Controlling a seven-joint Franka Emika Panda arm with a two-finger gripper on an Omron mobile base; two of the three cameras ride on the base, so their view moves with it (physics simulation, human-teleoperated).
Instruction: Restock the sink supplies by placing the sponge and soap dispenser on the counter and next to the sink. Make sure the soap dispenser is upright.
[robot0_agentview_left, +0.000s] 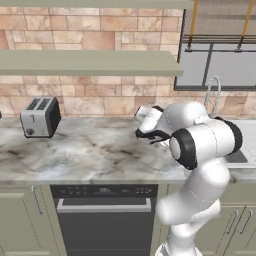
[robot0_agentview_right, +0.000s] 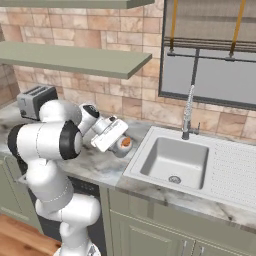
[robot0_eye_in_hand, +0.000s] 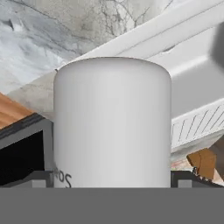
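In the hand view the soap dispenser stands close before the camera and sits between the finger tips, which show at the bottom on either side of it. Its lower part is cut by the bottom edge. In the right base view the hand covers most of the bottle beside the sink. In the left base view the arm hides most of the sink.
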